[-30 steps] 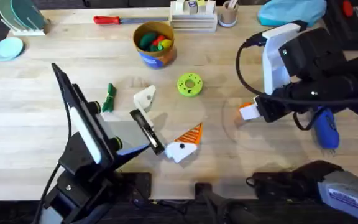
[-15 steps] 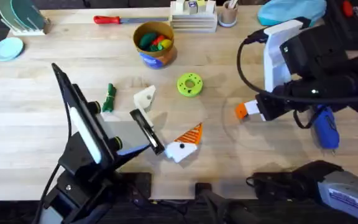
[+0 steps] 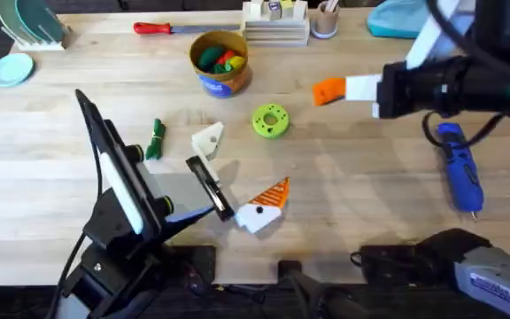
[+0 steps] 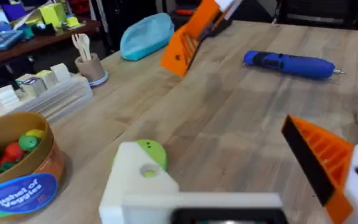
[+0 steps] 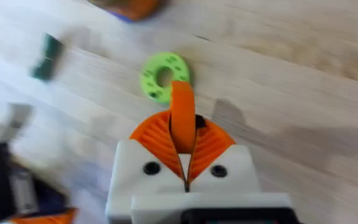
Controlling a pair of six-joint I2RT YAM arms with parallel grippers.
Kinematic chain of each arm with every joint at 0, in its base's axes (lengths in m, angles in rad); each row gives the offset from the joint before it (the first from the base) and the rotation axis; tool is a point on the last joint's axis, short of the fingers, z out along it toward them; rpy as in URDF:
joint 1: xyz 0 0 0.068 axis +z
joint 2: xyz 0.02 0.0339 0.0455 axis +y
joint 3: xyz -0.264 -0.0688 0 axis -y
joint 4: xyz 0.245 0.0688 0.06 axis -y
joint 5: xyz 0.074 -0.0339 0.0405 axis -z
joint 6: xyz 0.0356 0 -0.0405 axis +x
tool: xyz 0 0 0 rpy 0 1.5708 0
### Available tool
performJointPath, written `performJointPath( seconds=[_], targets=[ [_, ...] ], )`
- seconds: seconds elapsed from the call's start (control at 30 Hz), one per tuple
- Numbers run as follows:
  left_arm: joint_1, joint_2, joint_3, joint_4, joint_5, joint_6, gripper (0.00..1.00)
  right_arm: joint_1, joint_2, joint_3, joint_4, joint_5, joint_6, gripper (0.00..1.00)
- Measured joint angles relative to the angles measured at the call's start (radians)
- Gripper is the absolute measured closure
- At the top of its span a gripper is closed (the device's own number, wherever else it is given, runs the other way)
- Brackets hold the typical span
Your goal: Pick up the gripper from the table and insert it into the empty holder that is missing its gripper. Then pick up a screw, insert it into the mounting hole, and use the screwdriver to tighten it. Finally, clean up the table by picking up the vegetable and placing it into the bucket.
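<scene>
Worktop [image 3: 51,186] — pale wood planks, grain running side to side.

Far edge: slim red-handled screwdriver [image 3: 155,28]; cream rack of small blocks [image 3: 275,24]; pale pen cup [image 3: 324,21]; light-blue pouch [image 3: 412,18]; teal dish rack [image 3: 29,22] at the far left corner, with a light-blue plate [image 3: 11,69] just in front of it.

Centre: yellow-orange bucket [image 3: 220,62] with blue label band, toy pieces inside; lime-green disc with holes [image 3: 270,120]; dark-green vegetable [image 3: 155,139]; plain cream holder [image 3: 208,139]; white block joined to an orange ribbed wedge [image 3: 264,206].

Right side: blue screwdriver [image 3: 459,168] — lying flat, thin tip toward the near edge.
</scene>
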Motion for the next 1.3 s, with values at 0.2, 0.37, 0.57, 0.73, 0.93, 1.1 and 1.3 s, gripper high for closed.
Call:
performJointPath(
  seconds=[0.2, 0.37, 0.57, 0.73, 0.93, 1.1, 1.3],
  targets=[
    [0.000, 0.000, 0.000, 0.044, 0.047, -0.043, 0.009, 0.000, 0.102, -0.017, 0.148, -0.330, 0.120, 0.993],
    [0.000, 0.000, 0.000, 0.053, 0.054, -0.122, 0.009, 0.000, 0.214, -0.026, 0.203, -0.610, 0.155, 0.993],
    [0.000, 0.000, 0.000, 0.053, 0.052, -0.179, 0.010, 0.000, 0.337, -0.029, 0.261, -0.887, 0.172, 0.993],
    [0.000, 0.000, 0.000, 0.053, 0.028, -0.245, 0.009, 0.000, 0.438, -0.029, 0.260, -1.016, 0.176, 0.993],
    [0.000, 0.000, 0.000, 0.053, 0.022, -0.271, 0.009, 0.009, 0.526, -0.029, 0.261, -1.087, 0.181, 0.993],
    [0.000, 0.000, 0.000, 0.052, 0.021, -0.275, 0.009, 0.048, 0.566, -0.030, 0.303, -1.109, 0.192, 0.993],
    [0.000, 0.000, 0.000, 0.045, 0.017, -0.278, 0.009, 0.086, 0.584, -0.030, 0.417, -1.119, 0.250, 0.993]
  ],
)
